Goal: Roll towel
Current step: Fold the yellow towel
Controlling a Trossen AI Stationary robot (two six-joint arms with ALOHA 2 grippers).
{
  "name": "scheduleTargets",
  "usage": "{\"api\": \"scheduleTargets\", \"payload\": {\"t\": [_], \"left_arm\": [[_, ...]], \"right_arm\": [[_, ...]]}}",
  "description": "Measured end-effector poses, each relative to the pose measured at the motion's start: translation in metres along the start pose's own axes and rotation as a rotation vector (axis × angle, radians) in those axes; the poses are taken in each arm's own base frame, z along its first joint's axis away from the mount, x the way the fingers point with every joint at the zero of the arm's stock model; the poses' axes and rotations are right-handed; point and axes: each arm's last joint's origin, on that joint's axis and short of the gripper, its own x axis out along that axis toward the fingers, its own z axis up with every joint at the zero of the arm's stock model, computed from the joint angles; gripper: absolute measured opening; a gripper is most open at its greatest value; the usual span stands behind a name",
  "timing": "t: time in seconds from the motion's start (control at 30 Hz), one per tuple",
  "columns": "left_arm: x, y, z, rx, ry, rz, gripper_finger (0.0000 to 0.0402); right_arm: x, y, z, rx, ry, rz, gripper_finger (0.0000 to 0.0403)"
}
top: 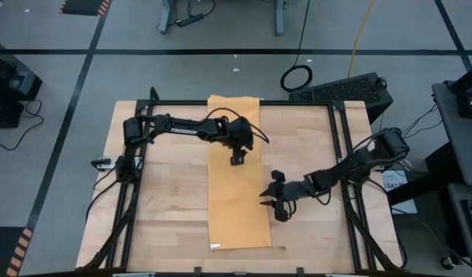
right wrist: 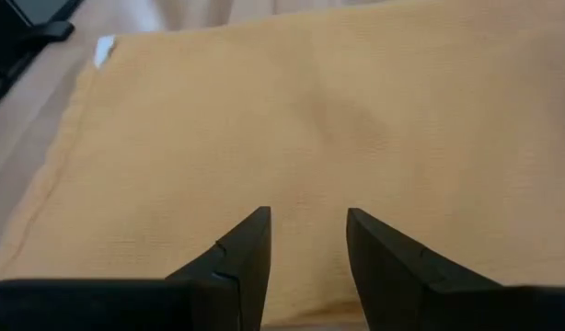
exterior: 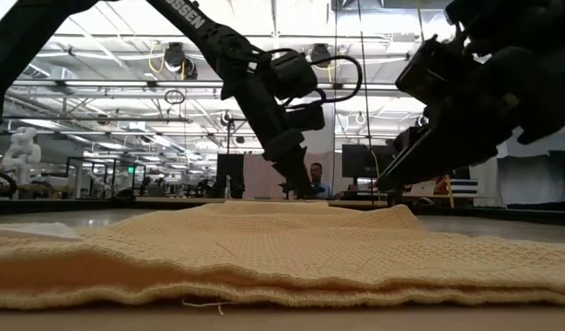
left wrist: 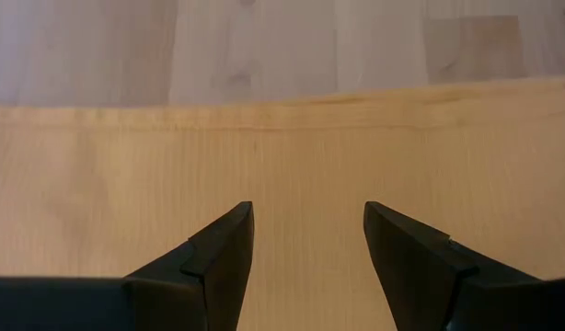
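Note:
The mustard-yellow towel (top: pixel 237 185) lies folded into a long narrow strip that runs from the table's far edge to its near edge. Its small white tag (top: pixel 215 246) is at the near left corner. In the low view the towel (exterior: pixel 282 248) shows several stacked layers at its near end. My left gripper (top: pixel 236 160) hangs open just over the towel's far half, fingers slanting down (left wrist: pixel 308 216). My right gripper (top: pixel 268 198) stands open over the towel's right edge near its middle, pointing left across the towel. Nothing is between either pair of fingers.
Bare wooden tabletop (top: pixel 167 200) lies left of the towel, and more of it (top: pixel 313 146) lies right. A black frame rail (top: pixel 297 102) runs round the table. In the low view a person (exterior: pixel 315 175) shows far off in the room behind.

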Motion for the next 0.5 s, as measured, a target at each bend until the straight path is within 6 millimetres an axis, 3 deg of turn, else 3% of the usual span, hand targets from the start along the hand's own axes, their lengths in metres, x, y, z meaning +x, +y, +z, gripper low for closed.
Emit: {"api": "scheduleTargets", "payload": {"t": [0.23,0.5], "left_arm": [[0.006,0.000,-0.001,0.012,-0.016,-0.026,0.0214],[0.031,-0.008,-0.010,0.000,0.029,-0.045,0.0214]], "right_arm": [[0.019,0.010,-0.012,-0.026,-0.078,0.006,0.0116],[0.043,0.020,-0.018,-0.089,-0.007,0.008,0.0013]]}}
